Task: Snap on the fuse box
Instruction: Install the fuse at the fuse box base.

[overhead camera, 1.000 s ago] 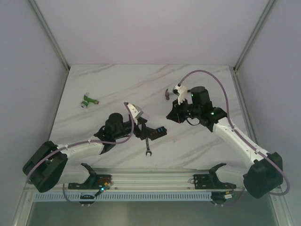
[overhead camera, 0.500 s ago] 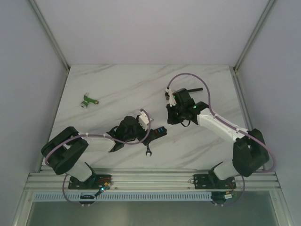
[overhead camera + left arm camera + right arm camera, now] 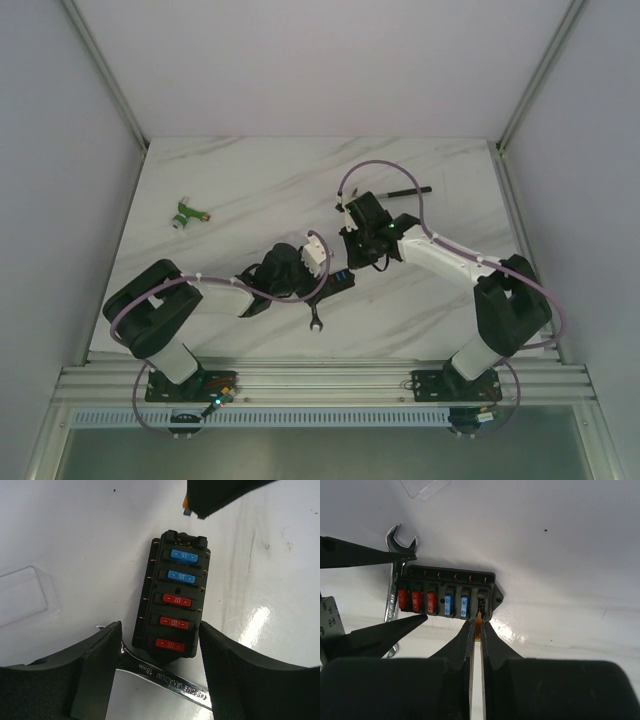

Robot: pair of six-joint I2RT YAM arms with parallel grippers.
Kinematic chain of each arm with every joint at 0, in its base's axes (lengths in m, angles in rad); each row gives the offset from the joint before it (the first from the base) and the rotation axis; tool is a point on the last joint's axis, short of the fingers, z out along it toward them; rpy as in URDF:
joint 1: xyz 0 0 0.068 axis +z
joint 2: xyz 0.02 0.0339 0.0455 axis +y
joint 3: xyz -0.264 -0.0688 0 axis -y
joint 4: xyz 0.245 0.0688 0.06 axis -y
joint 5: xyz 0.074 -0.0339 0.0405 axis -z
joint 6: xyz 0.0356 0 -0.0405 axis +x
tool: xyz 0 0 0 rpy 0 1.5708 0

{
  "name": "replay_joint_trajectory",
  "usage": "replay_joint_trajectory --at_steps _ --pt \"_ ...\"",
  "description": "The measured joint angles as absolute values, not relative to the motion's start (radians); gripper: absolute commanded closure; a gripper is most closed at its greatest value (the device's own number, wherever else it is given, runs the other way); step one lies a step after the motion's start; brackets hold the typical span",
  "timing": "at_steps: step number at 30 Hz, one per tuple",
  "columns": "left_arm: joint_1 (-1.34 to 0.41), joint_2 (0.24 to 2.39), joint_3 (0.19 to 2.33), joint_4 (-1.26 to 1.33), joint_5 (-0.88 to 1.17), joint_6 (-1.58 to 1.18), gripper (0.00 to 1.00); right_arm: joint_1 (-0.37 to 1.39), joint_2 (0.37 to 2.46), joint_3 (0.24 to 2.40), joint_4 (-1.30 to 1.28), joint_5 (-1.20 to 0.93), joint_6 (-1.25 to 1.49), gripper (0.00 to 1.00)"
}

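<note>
At centre of the top view, the fuse box [image 3: 341, 279], likely light and rigid, lies inside the wide-spread left gripper [image 3: 159, 639] for a long-side grasp; the right gripper [image 3: 479, 626] pinches an orange piece [image 3: 478, 631].

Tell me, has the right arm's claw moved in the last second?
Yes. In the top view the right gripper, pinching an orange fuse, has swung left and toward the near edge, ending at the fuse box, which stayed put by the wrench.
</note>
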State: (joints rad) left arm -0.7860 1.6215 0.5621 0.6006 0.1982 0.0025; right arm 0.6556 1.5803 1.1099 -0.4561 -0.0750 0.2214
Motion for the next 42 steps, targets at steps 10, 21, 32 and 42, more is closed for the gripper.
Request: replay_joint_trajectory --at_steps 10,21,32,42 --pt "-0.786 1.649 0.584 0.574 0.235 0.021 0.36 0.696 1.635 1.118 -0.481 -0.023 0.232 1.0" --pt "-0.786 1.658 0.601 0.556 0.27 0.043 0.44 0.713 1.67 1.137 -0.481 0.006 0.229 1.0" --pt "-0.786 1.662 0.613 0.545 0.283 0.051 0.47 0.72 1.682 1.147 -0.485 0.028 0.223 1.0" --pt "-0.786 1.664 0.62 0.545 0.298 0.059 0.47 0.72 1.687 1.147 -0.485 0.042 0.216 1.0"
